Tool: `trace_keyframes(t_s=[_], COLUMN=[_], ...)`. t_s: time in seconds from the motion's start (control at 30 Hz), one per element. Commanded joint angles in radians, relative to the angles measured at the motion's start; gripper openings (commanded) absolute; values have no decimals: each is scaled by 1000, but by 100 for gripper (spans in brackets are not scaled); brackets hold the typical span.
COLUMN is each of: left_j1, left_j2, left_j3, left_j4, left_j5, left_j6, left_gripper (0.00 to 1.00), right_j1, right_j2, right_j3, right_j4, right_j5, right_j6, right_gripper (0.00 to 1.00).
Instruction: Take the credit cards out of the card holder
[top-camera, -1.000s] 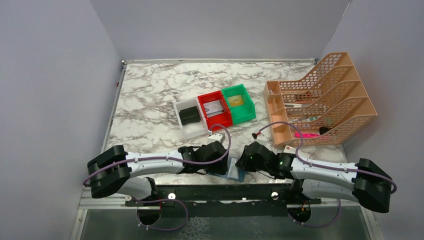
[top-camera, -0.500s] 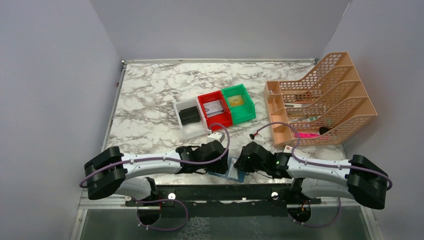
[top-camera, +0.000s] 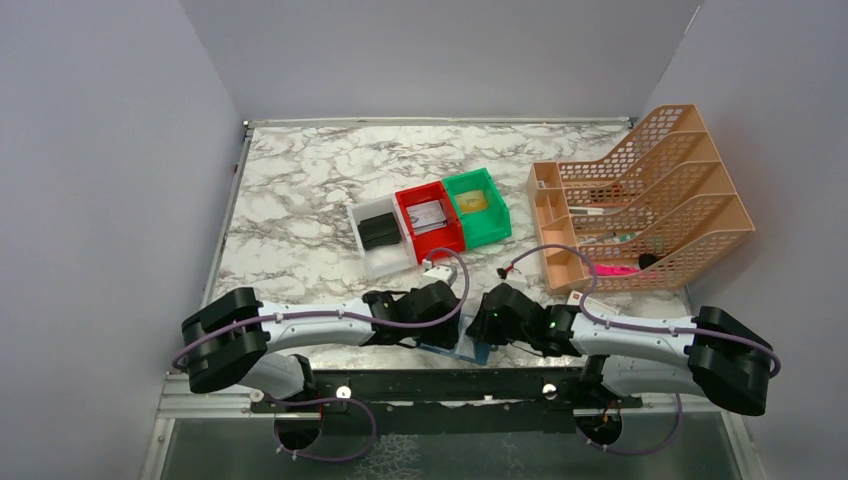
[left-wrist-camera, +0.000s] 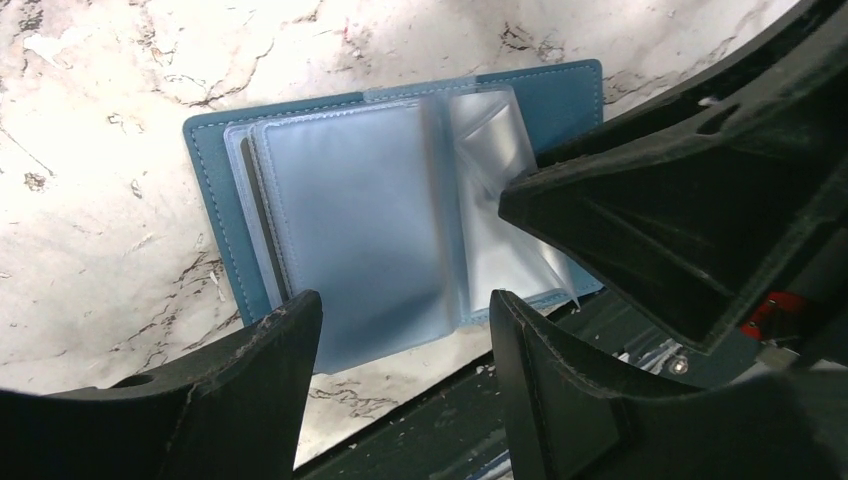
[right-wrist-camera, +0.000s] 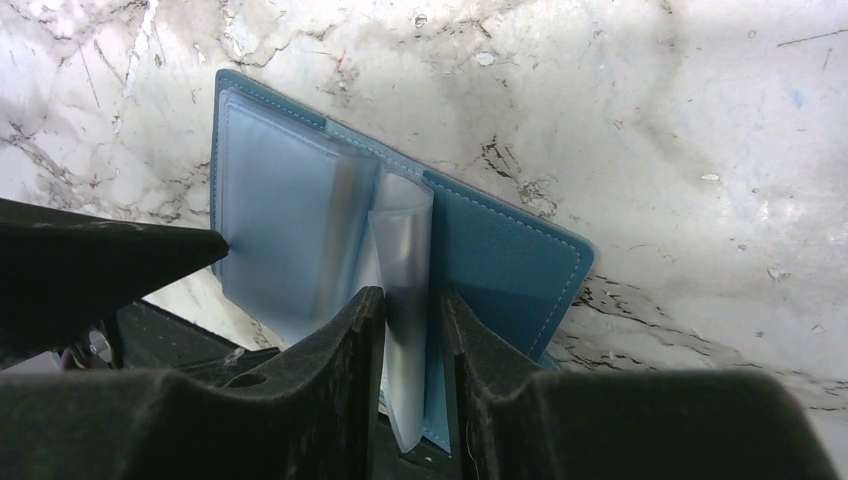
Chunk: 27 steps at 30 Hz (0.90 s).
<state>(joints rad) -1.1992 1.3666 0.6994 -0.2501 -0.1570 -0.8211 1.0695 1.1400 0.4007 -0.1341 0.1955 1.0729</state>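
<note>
Right now your right jaws are standing narrow, with one clear sleeve (right-wrist-camera: 405, 250) loose between them, upright like a half-turned page. Your left jaws are hanging wide over the flat stack of sleeves (left-wrist-camera: 350, 220) on the other half, gripping nothing. Both are working over the card holder (left-wrist-camera: 560, 95), which is lying open, teal cover down, at the near edge of the bench (top-camera: 300, 200) between your two arms.

Judging from this, the opening is done and you are paging through. No card is sitting between either pair of jaws, and none is lying loose beside the holder. A dark edge in the flat stack may be a card, but I cannot tell. Flat items are resting in the red bin (top-camera: 420, 190) and green bin (top-camera: 502, 215) further back; whether they are cards is unclear.
</note>
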Motion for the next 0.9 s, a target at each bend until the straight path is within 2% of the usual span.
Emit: trace_keyframes(t_s=[0.0, 0.4, 0.87], left_j1=[-5, -8, -20], left_j2=[26, 34, 63], left_j3=[29, 63, 85], left_j4=[-13, -93, -31], left_j5=[-2, -56, 5], left_j6=[9, 13, 29], left_gripper=[65, 66, 60], right_j1=[-2, -3, -2], right_j2=[14, 32, 35], right_j3=[10, 8, 6], right_j4=[4, 17, 26], right_j5=[-9, -17, -21], right_j6=[-3, -3, -5], right_gripper=[32, 32, 32])
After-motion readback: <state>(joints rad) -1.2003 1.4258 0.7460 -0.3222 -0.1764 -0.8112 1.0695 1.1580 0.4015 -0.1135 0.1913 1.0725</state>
